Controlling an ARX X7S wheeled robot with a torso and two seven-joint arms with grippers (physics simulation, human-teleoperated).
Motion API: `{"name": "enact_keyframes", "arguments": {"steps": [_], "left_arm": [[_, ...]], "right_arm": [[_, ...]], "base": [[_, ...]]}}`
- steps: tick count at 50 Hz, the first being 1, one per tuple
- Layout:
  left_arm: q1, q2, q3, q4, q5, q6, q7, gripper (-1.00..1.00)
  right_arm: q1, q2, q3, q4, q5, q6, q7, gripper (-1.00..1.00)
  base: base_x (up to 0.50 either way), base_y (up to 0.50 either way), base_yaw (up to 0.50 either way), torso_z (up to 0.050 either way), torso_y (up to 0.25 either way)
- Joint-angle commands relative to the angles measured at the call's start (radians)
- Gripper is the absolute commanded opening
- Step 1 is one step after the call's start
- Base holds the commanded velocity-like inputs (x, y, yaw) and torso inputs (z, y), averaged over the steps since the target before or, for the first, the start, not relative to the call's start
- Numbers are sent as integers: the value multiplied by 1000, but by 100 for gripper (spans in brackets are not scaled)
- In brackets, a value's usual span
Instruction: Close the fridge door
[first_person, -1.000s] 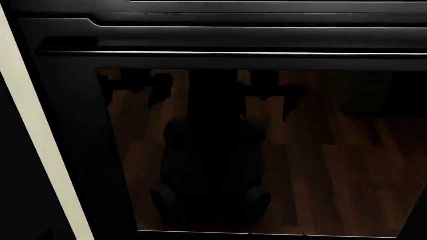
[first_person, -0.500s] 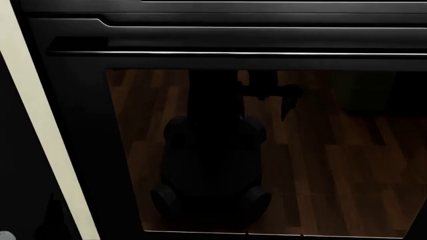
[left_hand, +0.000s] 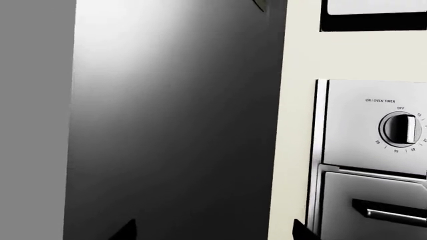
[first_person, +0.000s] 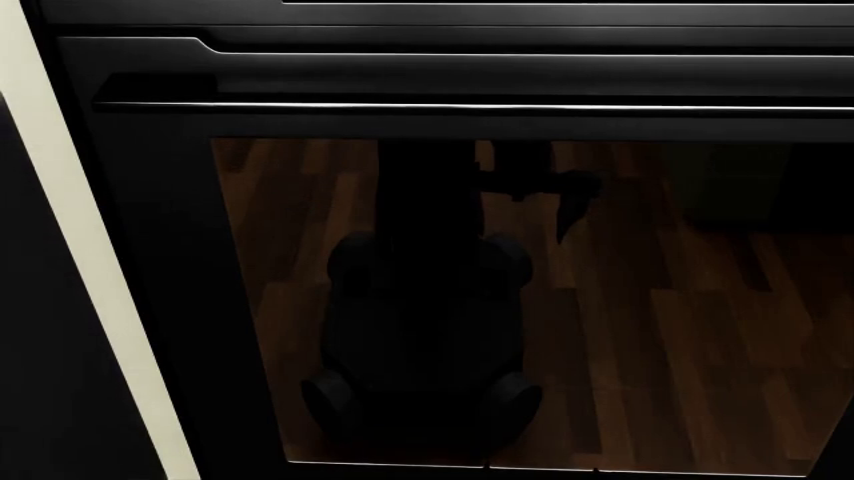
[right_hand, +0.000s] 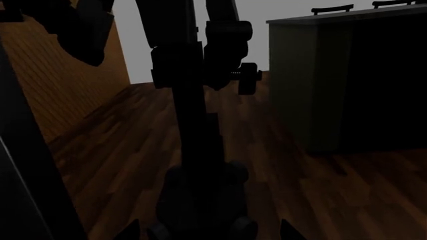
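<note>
In the left wrist view, a broad glossy black panel (left_hand: 173, 125) fills the middle, taken to be the front of the fridge door, with a grey wall to one side and a cream cabinet upright (left_hand: 293, 125) to the other; beyond the upright, a stainless oven control panel with a timer knob (left_hand: 399, 128) and a drawer with a dark bar handle (left_hand: 387, 212) are seen. Only two dark tips of the left gripper (left_hand: 210, 231) show at the frame's edge, set wide apart with nothing between them, so the fingers are judged spread and empty, apparently squared to the panel so that it can be pushed. In the head view, the black oven door (first_person: 507, 300) with its dark glass window takes up nearly the whole frame, the robot's own silhouette and wooden floor being mirrored in it; the cream strip (first_person: 80, 260) runs down the left, and the fridge door itself shows as a dark grey panel at the left edge. In the right wrist view, only a reflection of the robot's column (right_hand: 193, 100), wooden floor (right_hand: 320, 200) and a dark counter is shown; two tips of the right gripper (right_hand: 208, 231) are seen parted and empty, held idle.
</note>
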Motion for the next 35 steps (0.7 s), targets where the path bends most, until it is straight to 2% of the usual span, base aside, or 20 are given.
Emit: {"name": "enact_keyframes", "arguments": {"steps": [1, 12, 35], "left_arm": [[-153, -88, -47, -43, -12, -69, -12, 100], [-359, -169, 13, -241, 56, -92, 37, 100], [-655, -234, 121, -459, 141, -113, 107, 100]], "right_arm": [[5, 2, -4, 3, 7, -4, 5, 100], [15, 0, -9, 19, 9, -16, 8, 100], [39, -8, -20, 65, 13, -48, 13, 100]], "base": [[0, 0, 0, 0, 0], [0, 0, 0, 0, 1], [0, 0, 0, 0, 0]]}}
